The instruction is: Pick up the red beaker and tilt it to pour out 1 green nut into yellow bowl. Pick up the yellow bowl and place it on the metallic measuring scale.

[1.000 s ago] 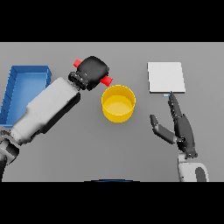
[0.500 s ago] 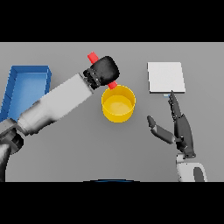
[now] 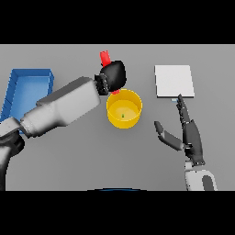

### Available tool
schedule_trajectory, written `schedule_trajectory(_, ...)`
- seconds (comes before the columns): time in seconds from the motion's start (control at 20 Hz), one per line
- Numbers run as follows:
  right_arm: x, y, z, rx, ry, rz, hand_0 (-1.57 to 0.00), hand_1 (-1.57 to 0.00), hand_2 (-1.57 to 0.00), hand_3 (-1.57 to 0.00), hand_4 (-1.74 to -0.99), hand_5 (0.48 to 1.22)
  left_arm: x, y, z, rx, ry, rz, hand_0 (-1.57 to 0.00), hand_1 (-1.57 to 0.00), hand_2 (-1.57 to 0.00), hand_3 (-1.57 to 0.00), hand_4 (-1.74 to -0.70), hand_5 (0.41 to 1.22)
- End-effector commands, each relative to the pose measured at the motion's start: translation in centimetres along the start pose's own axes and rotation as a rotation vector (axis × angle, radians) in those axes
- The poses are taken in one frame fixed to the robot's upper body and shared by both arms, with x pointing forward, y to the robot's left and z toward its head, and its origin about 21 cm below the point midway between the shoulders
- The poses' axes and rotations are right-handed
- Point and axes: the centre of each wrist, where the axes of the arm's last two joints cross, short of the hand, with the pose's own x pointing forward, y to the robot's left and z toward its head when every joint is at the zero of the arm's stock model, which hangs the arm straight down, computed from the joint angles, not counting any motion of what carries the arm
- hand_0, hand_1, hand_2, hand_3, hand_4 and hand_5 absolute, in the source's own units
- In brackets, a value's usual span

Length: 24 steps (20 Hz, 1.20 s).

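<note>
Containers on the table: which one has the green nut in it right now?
The yellow bowl, mid-table: a small green nut lies on its floor. The blue tray at far left shows nothing inside, and the red beaker is tilted in the left robot hand.

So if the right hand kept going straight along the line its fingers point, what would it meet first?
Probably the metallic measuring scale: the right hand has straight fingers aimed up the view, their tips near the scale's near edge. Whether they would ride above it, I cannot tell.
</note>
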Motion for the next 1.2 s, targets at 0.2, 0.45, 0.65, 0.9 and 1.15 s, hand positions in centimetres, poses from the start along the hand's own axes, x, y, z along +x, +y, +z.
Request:
schedule_trajectory(0.2,-0.2,0.0,0.2,-0.009,-0.011,-0.005,0.0,0.0,0.0,0.0,-1.128,0.575,-0.7,2.6,0.0,0.008,0.001,-0.172,-1.57,-1.57,-1.57,-1.57,-1.73,1.221)
schedule_trajectory(0.45,0.2,0.1,0.0,-0.008,-0.014,-0.001,0.0,0.0,0.0,0.0,-1.135,0.563,-6.8,6.6,1.9,0.019,0.098,-0.293,-1.57,-1.57,-1.57,-1.57,-1.73,1.221)
schedule_trajectory(0.65,0.2,0.5,-0.4,0.005,-0.016,-0.022,0.0,0.0,0.0,0.0,-1.128,0.554,-14.1,6.8,5.2,0.064,0.289,-0.155,-1.57,-1.57,-1.57,-1.57,-1.72,1.221)
schedule_trajectory(0.9,0.0,0.2,-0.6,0.039,-0.032,-0.023,0.0,0.0,0.0,0.0,-1.104,0.576,-22.4,3.6,11.1,0.088,0.564,0.452,-1.57,-1.57,-1.57,-1.51,-1.73,1.221)
schedule_trajectory(1.15,-0.1,0.2,-0.6,0.051,-0.042,-0.018,0.0,0.0,0.0,0.0,-1.118,0.595,-25.1,-7.3,16.2,0.219,0.724,1.147,-1.57,-1.57,-1.57,-1.54,-1.74,1.221)
